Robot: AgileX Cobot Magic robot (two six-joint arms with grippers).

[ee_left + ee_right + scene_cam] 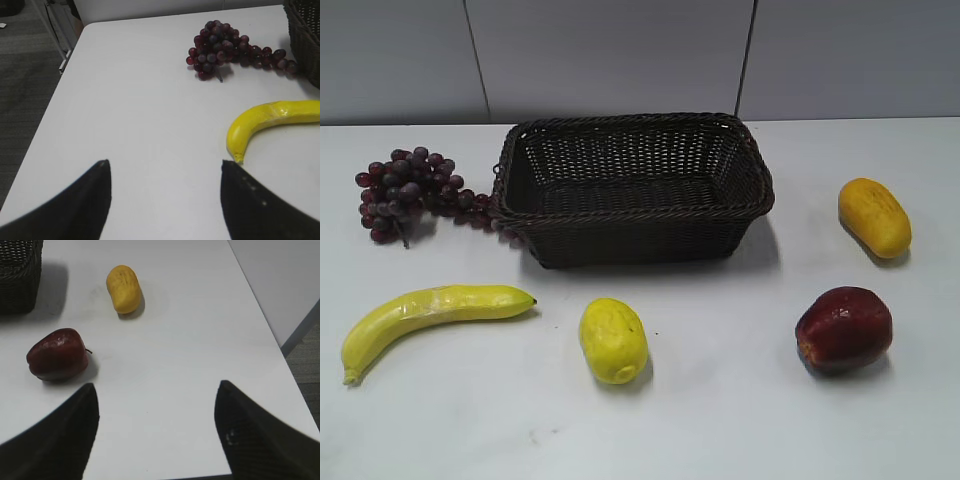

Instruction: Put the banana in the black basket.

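Observation:
The banana point(425, 312) lies on the white table at the front left, stem end toward the front. In the left wrist view the banana point(270, 122) lies ahead and to the right of my left gripper point(165, 164), which is open and empty; its stem end is just above the right fingertip. The black basket point(632, 185) stands empty at the back middle; its corner shows in the left wrist view point(304, 35) and the right wrist view point(19, 275). My right gripper point(156, 385) is open and empty over bare table. Neither gripper shows in the exterior view.
A bunch of dark red grapes point(410, 190) lies left of the basket. A short oval yellow fruit point(613, 340) sits front middle. A red apple point(844, 328) and an orange-yellow oblong fruit point(874, 216) lie on the right. The table's edges are near both grippers.

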